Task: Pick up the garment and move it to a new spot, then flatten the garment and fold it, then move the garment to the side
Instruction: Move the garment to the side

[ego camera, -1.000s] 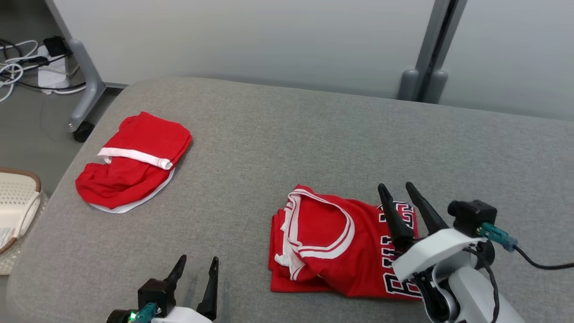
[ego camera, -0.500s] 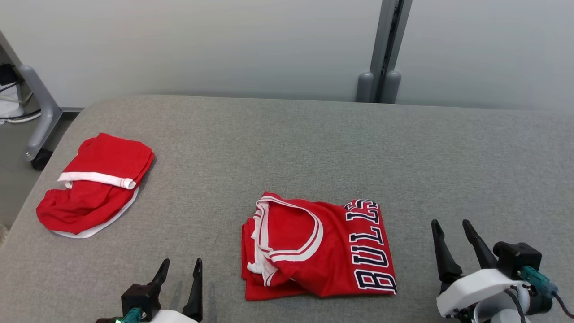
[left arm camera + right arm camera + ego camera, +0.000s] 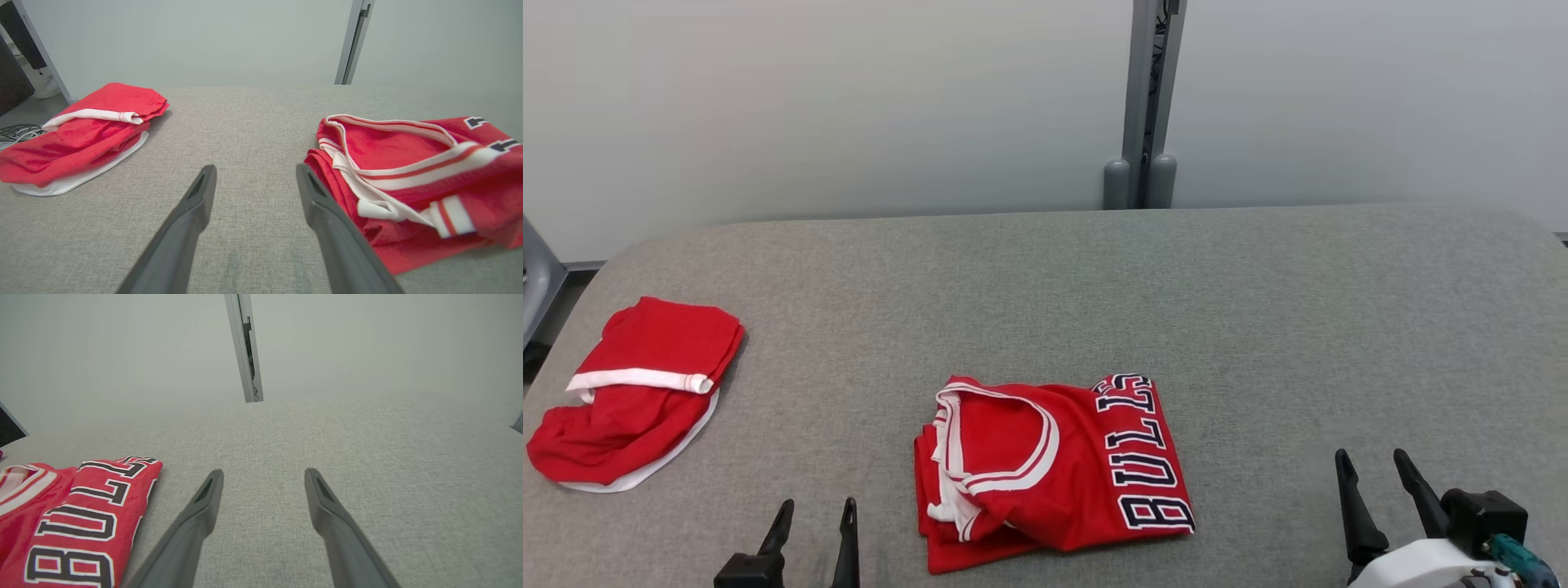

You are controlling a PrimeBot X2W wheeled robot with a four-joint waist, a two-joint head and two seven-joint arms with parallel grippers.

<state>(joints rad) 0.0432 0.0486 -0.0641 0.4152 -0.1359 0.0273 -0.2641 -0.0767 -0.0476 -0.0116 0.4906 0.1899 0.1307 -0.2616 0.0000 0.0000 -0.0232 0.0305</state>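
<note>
folded red jersey (image 3: 1045, 465) is lying flat on the grey table (image 3: 1176, 278), sitting between the two grippers and touching neither. left gripper (image 3: 818, 501) has its fingers (image 3: 184, 228) spread apart with nothing in them, tips out over bare table. the jersey's collar end is just off to its right, close beside the right finger in the left wrist view. right gripper (image 3: 1370, 453) is spread wide too and empty. the jersey is over to its left, the end with the bulls lettering nearest it, and there's a strip of bare table between them. other red garment (image 3: 637, 392), white trim, kinda crumpled, is ahead and to the left of the left gripper, well apart from the jersey. past both grippers there's a pale wall (image 3: 849, 106) with a grey post (image 3: 1147, 98).
</note>
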